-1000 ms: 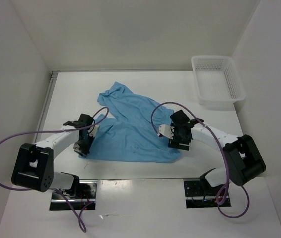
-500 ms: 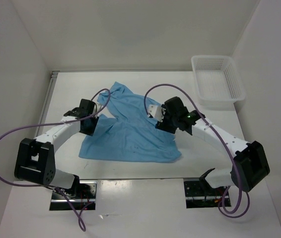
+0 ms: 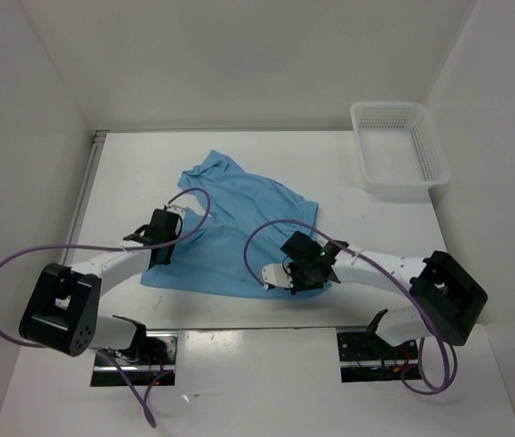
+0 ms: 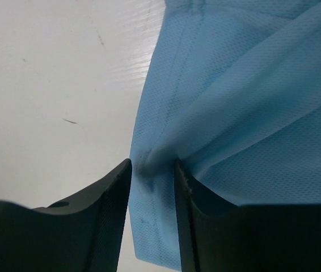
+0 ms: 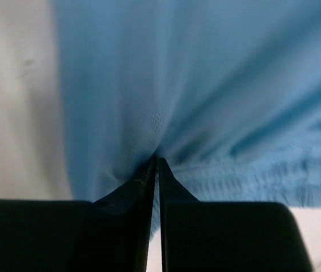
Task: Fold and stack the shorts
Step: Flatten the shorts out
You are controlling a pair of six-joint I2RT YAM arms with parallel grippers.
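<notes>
- Shorts: light sky-blue soft mesh-knit fabric shorts [image 3: 239,214], lying mid-counter, mostly spread out but rumpled, not folded yet. The far part trails toward the back wall.
- White plastic mesh basket [image 3: 398,150] sits at the far right corner of the white counter [image 3: 376,237], well apart from the shorts.
- Left gripper [image 3: 159,241]: at the left edge of the shorts. In the wrist view its black fingers [image 4: 106,218] are partly closed with a bunched fold of hem between them. Creases fan out from that spot, but I read it as not yet pinching the fabric.
- Right gripper [image 3: 301,273]: at the near-right corner of the shorts. Its jaws are pressed together on a thin nip of cloth, with a gathered ribbed band [image 5: 251,175], likely the waistband, just beside the pinch.
- Handling: the fabric looks light, limp and thin, with no stiffness at all. I expect it to drape and sag from whatever point is held, and a nip of a single layer may slip out.
- Where to hold: I'd take hems or the waistband, since the doubled, stitched edges give more bite than open mesh. Hold two corners of one edge so the panel stays taut.
- I can't see a drawstring in any view.
- My read on the step: only the right corner pinched, the left still to be pinched for the first fold.
</notes>
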